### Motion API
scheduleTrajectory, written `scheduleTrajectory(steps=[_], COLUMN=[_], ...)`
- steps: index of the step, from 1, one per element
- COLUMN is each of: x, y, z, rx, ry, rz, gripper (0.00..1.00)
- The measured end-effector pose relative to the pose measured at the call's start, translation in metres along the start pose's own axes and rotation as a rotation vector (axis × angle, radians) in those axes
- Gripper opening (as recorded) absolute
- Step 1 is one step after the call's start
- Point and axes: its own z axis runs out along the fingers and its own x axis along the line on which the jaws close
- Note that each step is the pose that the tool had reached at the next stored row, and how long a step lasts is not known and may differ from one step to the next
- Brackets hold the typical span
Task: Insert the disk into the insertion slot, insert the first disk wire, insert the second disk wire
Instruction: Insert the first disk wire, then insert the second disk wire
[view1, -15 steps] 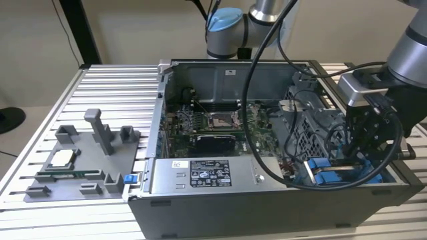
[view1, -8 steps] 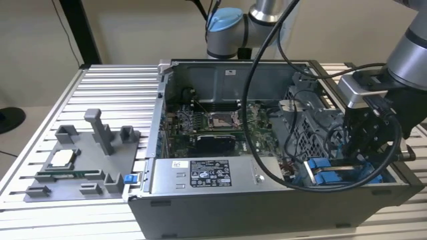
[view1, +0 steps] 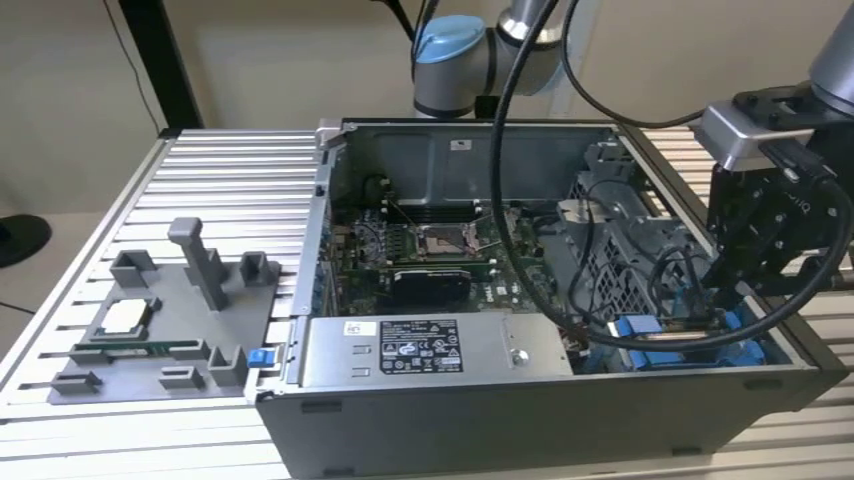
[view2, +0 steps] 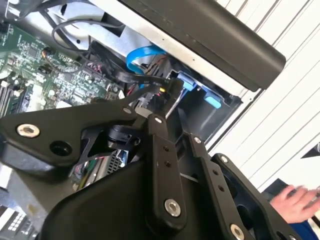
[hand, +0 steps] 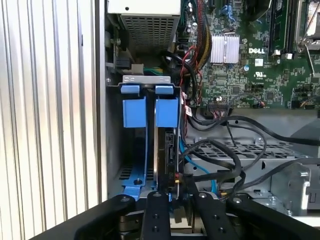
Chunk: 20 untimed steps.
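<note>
My gripper (hand: 177, 194) is drawn in narrow around a black wire plug (hand: 176, 181), whose black cable (view2: 127, 76) trails back toward the motherboard (hand: 235, 80). The disk (hand: 165, 150) is already in the insertion slot (hand: 150, 80), standing on edge in its blue frame (hand: 166, 111). It lies straight ahead of the plug, and its long axis runs in line with my reach, so the approach is along that line. I cannot tell whether the plug is fully home. The first wrist view lays the slot out, with a second blue frame (hand: 134, 111) just beside the disk's. The second wrist view adds a blue flat cable (view2: 142, 55) and a person's hand (view2: 300, 197) beyond the case. In the exterior view my gripper (view1: 727, 300) hangs low in the case (view1: 534, 410) corner on the exterior view's right, well apart from the silver power supply (view1: 414, 350).
</note>
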Motion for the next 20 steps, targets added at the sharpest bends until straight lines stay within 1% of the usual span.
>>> scheduleTrajectory(steps=[4, 6, 7, 9, 12, 13, 14, 16, 20], x=[-0.0001, -0.0001, -0.0001, -0.0002, -0.0002, -0.0003, -0.0003, -0.0004, -0.0005], y=[-0.0001, -0.0015, -0.0034, -0.0084, -0.0131, -0.0158, -0.0172, -0.0200, -0.0265], z=[-0.0001, -0.0003, -0.0001, 0.0001, 0.0001, -0.0002, -0.0003, -0.0004, -0.0003], rx=[0.0002, -0.0010, -0.0043, -0.0172, -0.0350, -0.0453, -0.0497, -0.0549, -0.0616], ry=[0.0001, 0.0005, 0.0004, 0.0004, 0.0006, 0.0008, 0.0008, 0.0003, -0.0011], rz=[0.000, 0.000, 0.000, 0.000, -0.001, -0.003, -0.004, -0.008, -0.017], gripper=[1.00, 1.00, 1.00, 1.00, 1.00, 1.00, 1.00, 1.00, 1.00])
